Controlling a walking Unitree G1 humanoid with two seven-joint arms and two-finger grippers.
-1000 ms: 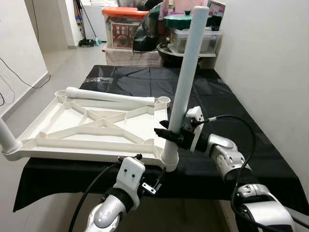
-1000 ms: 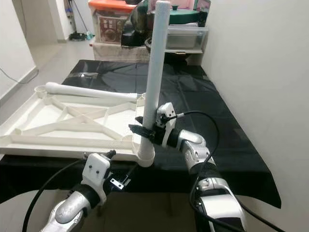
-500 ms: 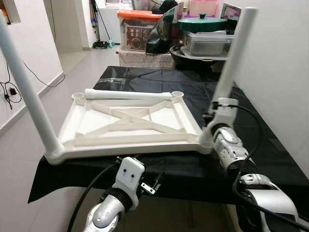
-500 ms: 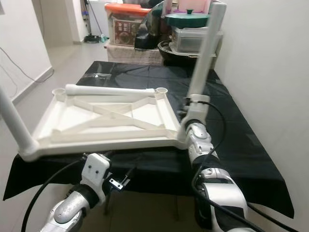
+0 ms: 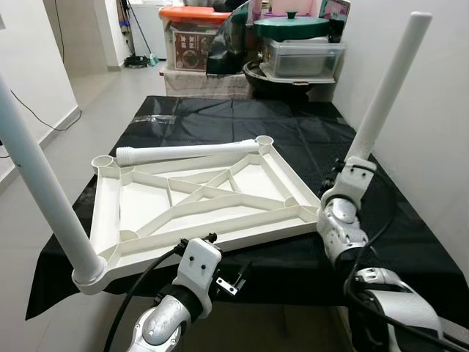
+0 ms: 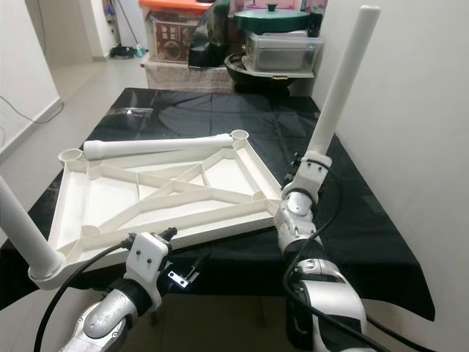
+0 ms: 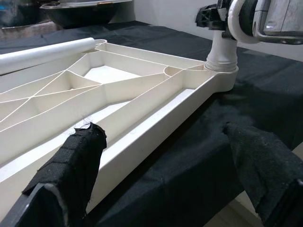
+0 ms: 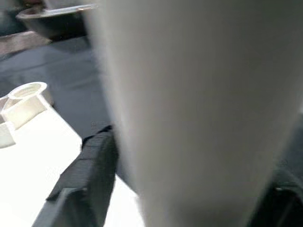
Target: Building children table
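Observation:
The white tabletop [image 5: 146,207] lies upside down on the black-covered table [image 5: 293,128]. One white leg [image 5: 40,183] stands in its near left corner. Another leg [image 5: 388,88] stands in the right corner and leans right. My right gripper [image 6: 308,163] is shut on this leg just above its socket, with a black finger [image 8: 90,165] against it in the right wrist view. A loose third leg [image 5: 190,152] lies along the far edge. My left gripper [image 7: 165,156] is open, low before the table's front edge [image 5: 233,282], holding nothing.
Storage boxes [image 5: 190,40], a lidded pot [image 5: 289,26] and a dark bowl crowd the far end of the table. A white wall [image 5: 440,110] runs close along the right. Open floor [image 5: 80,88] lies to the left.
The tabletop has turned on the table, its right corner swinging away from me, with my right gripper still on that leg. My left gripper has stayed put.

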